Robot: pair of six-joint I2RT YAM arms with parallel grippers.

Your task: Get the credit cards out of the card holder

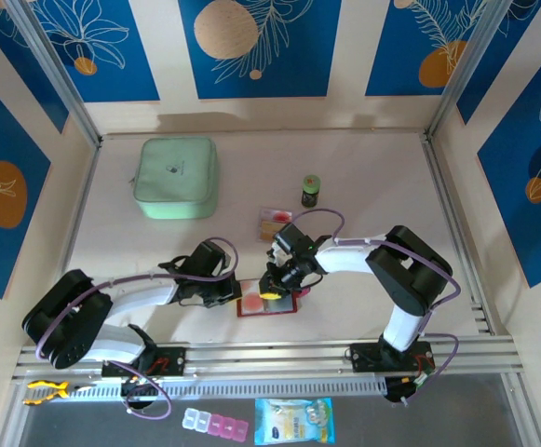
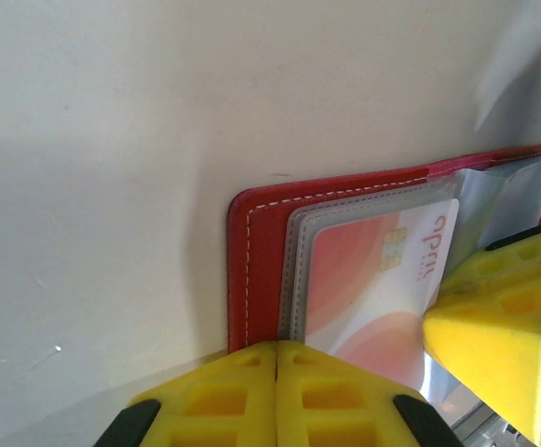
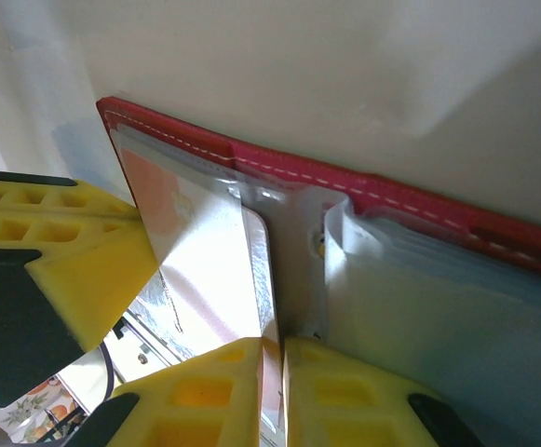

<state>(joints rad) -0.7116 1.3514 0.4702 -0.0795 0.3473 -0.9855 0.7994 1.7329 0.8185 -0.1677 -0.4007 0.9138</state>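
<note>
Card holder [image 1: 268,305]: open, flat, partly covered by both grippers. Credit card [image 2: 363,279]: in clear sleeve [image 2: 296,270], print blurred. Left gripper [image 2: 277,346]: closed tight at holder's left edge, arm low. Right gripper [image 3: 282,343]: angled down, pinching card's end.

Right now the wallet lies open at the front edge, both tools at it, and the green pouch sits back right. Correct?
No. The pouch sits back left, as the top view shows. The wallet does lie open at the front, left tool and right tool at it.
</note>
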